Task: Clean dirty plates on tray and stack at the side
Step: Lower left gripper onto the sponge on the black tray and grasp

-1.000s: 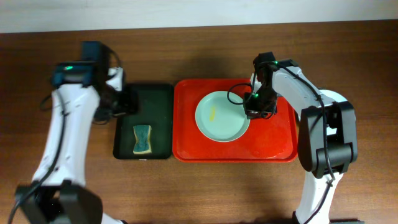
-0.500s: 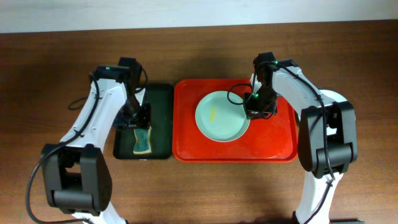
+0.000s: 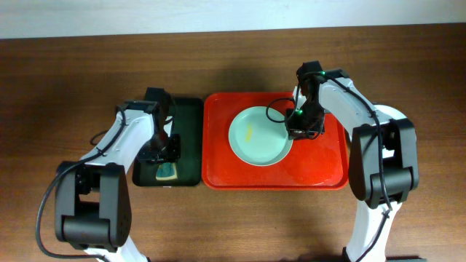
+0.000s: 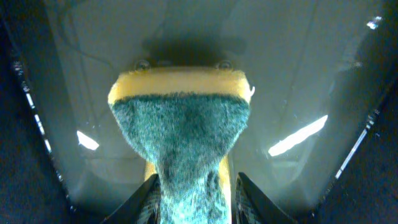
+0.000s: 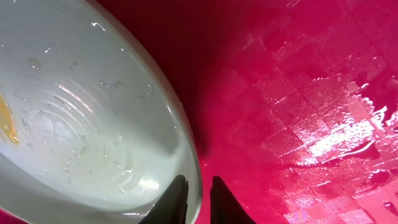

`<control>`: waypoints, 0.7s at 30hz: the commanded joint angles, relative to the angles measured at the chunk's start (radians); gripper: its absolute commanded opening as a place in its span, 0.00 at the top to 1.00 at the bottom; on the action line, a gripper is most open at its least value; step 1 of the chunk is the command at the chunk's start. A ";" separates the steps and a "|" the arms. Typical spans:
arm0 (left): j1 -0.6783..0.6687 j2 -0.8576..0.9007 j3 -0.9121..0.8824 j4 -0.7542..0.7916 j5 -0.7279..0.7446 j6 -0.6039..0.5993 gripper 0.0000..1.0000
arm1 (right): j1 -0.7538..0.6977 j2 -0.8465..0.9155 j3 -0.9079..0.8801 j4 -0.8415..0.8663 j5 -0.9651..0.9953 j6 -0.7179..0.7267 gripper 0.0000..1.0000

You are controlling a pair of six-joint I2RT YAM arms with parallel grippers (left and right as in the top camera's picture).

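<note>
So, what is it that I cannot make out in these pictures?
1. Overhead: the left gripper covers most of the sponge; only one end shows.
2. Left wrist: the bottom edge cuts off the sponge and the fingers, so a firm grip cannot be confirmed.
3. Right wrist: the left edge cuts the yellow smear; most of the plate is out of frame.
4. Overhead: the right gripper hides the plate's rim there.

Top-down overhead; wrist cameras close over sponge (image 4: pixel 180 137), plate (image 5: pixel 81 124).
</note>
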State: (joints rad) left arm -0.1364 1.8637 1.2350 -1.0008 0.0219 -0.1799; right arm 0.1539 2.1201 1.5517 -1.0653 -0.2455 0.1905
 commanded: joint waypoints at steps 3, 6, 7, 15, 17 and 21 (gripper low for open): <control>0.003 0.007 -0.037 0.056 -0.004 -0.017 0.63 | -0.003 0.013 -0.002 -0.005 -0.006 -0.003 0.85; 0.007 0.007 -0.037 0.057 -0.003 -0.017 0.66 | -0.003 0.013 -0.002 -0.005 -0.006 -0.003 0.84; 0.008 0.007 -0.037 0.056 -0.003 -0.016 0.67 | -0.003 0.013 -0.002 -0.005 -0.006 -0.003 0.85; 0.064 0.007 -0.009 0.039 0.082 0.012 0.67 | -0.003 0.013 -0.002 -0.003 -0.006 -0.003 0.84; 0.066 0.007 -0.010 0.034 0.090 0.030 0.66 | -0.004 0.013 -0.002 -0.003 -0.005 -0.003 0.84; 0.061 0.007 -0.010 0.031 0.086 0.040 0.65 | -0.003 0.013 -0.002 -0.001 -0.005 -0.003 0.84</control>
State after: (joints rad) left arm -0.0742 1.8637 1.2079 -0.9668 0.0834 -0.1661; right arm 0.1539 2.1201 1.5517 -1.0679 -0.2451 0.1902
